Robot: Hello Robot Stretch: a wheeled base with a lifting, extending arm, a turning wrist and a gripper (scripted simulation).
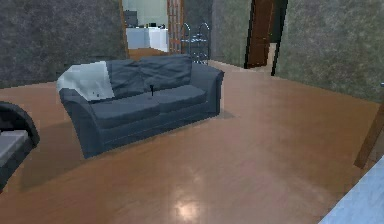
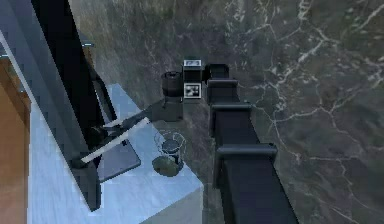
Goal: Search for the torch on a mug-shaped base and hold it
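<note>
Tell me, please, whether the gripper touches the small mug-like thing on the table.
Cannot tell: the arm side view gives no depth between gripper and mug-like thing.

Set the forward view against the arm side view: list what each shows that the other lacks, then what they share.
Forward view: a blue-grey sofa with a white cloth over one end, a wire rack behind it, and a doorway into a lit room.
Arm side view: the arm, the gripper, a dark screen on a stand, and a small mug-shaped thing on the pale table.
Shared: dark marbled walls and brown floor. The pale corner at the forward view's lower right may be that same table.
</note>
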